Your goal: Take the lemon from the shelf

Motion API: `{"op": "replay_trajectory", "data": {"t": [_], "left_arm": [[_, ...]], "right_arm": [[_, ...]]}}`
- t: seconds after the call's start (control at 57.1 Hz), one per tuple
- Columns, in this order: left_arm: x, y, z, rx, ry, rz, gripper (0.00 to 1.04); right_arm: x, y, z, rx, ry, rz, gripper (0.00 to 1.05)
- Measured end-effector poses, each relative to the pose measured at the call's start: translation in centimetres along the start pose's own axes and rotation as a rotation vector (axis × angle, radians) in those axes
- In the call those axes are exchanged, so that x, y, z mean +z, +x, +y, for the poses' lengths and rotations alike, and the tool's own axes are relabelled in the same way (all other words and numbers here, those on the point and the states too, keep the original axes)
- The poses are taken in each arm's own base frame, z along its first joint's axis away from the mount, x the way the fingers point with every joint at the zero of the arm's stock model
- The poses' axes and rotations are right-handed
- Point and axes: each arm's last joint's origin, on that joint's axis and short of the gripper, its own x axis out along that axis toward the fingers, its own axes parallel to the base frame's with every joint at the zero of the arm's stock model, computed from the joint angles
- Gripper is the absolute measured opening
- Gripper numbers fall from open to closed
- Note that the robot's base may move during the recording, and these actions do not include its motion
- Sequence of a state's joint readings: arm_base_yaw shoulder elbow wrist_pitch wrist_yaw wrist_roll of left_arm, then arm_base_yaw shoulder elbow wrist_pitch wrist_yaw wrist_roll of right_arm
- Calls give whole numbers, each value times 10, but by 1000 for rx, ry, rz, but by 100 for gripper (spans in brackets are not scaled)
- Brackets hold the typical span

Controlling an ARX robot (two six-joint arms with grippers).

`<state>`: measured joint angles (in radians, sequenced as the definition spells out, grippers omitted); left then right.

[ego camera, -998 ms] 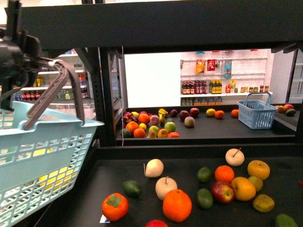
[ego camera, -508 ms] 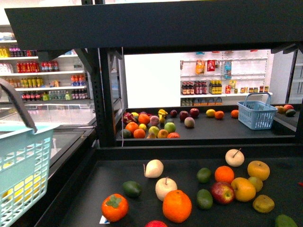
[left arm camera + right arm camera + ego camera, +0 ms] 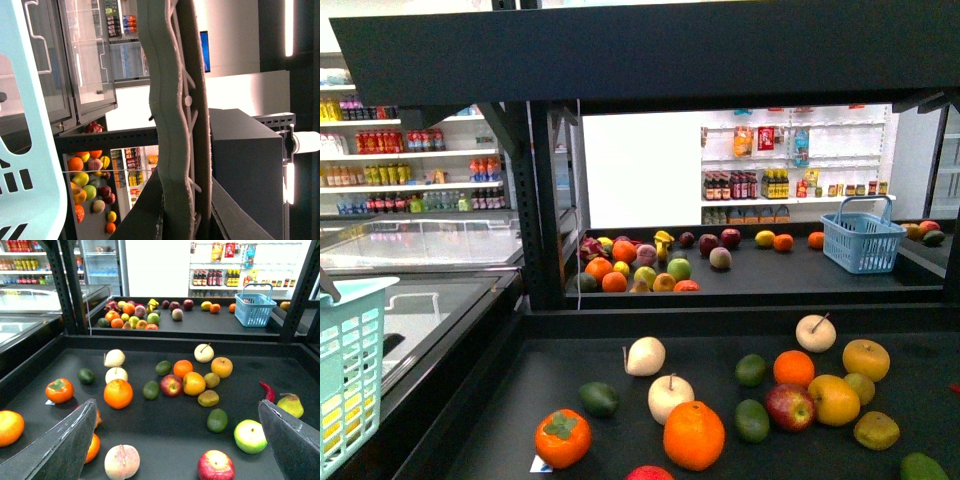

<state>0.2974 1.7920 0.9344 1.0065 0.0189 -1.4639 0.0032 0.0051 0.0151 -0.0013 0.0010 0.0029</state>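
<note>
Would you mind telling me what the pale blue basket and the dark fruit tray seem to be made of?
The pale blue lattice basket looks like moulded plastic, judging by its even colour and regular slots. The dark fruit tray looks matte black, probably painted metal or a liner; its surface shows no shine.

black shelf (image 3: pixel 570 420) tray holds loose fruit: orange (image 3: pixel 694 435), persimmon (image 3: pixel 563 437), apple (image 3: pixel 790 406).

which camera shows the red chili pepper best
The right wrist view: the red chili pepper shows whole there, lying next to the pear. The front view catches only a red sliver at its right edge. The left wrist view does not show it.
</note>
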Motion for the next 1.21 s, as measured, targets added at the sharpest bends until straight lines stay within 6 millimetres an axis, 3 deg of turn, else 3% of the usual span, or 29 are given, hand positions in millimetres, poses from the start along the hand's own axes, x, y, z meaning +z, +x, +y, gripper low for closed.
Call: {"op": "replay_trajectory", "data": {"t": [0.228,0.56,0.7,1.015,1.208], "left_arm": [[0,3,11,-11,5,11,11],[-3,-21,23,-4,24,49,11],[1,-33,31,30,124,46,38],[3,-44,39,94,163,73,96],[1,-53,27,160,193,90,97]], "right_arm": [[0,0,0,0,0,0,97],[0,0,0,0,0,0,97],[0,0,0,-1,0,0,97],[0,0,0,0,0,0,97],[0,0,0,-1,0,0,97]]}}
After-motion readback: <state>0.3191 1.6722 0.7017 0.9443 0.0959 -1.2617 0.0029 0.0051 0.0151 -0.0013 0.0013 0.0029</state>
